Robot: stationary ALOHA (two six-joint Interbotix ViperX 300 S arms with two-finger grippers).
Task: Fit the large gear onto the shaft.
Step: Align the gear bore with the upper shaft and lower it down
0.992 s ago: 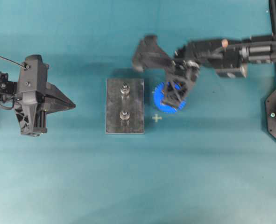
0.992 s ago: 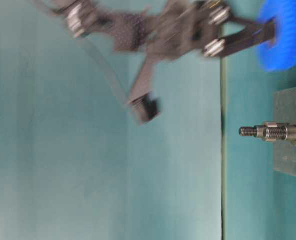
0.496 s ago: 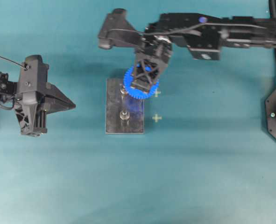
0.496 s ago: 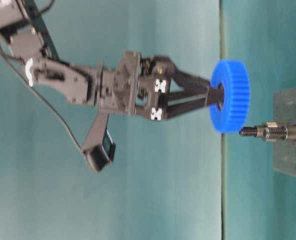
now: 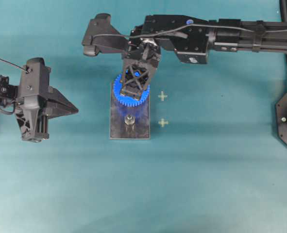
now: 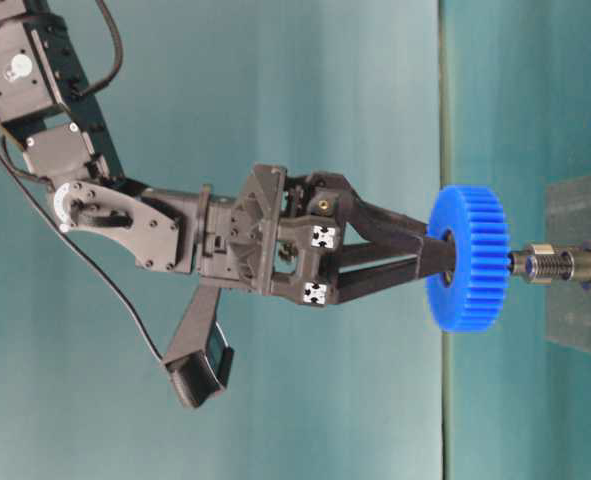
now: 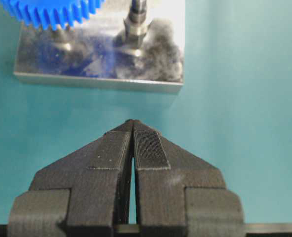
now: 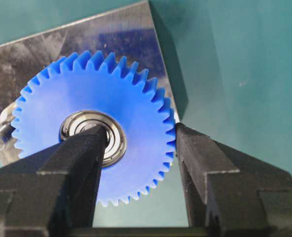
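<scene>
The large gear (image 8: pixel 136 98) is bright blue with a metal bearing hub. My right gripper (image 8: pixel 138 133) holds it half open, one finger in the hub bore and the other on the teeth. In the overhead view the gear (image 5: pixel 128 101) hangs over the far end of the grey plate (image 5: pixel 119 126) and hides the shaft there. From table level, the gear (image 6: pixel 470 290) covers the threaded tip of the shaft (image 6: pixel 560 265); only the collar end shows. My left gripper (image 5: pixel 74 109) stays shut and empty, well left of the plate, fingertips (image 7: pixel 132 123) together.
A second shaft (image 5: pixel 129 120) stands bare on the plate's near half and also shows in the left wrist view (image 7: pixel 136 19). Two small pale cross marks (image 5: pixel 162 96) lie on the teal table just right of the plate. The right arm (image 5: pixel 221 36) spans the back.
My right gripper carried the gear from the table right of the plate, up and leftward, until it sits over the far shaft. The left arm has not moved.
</scene>
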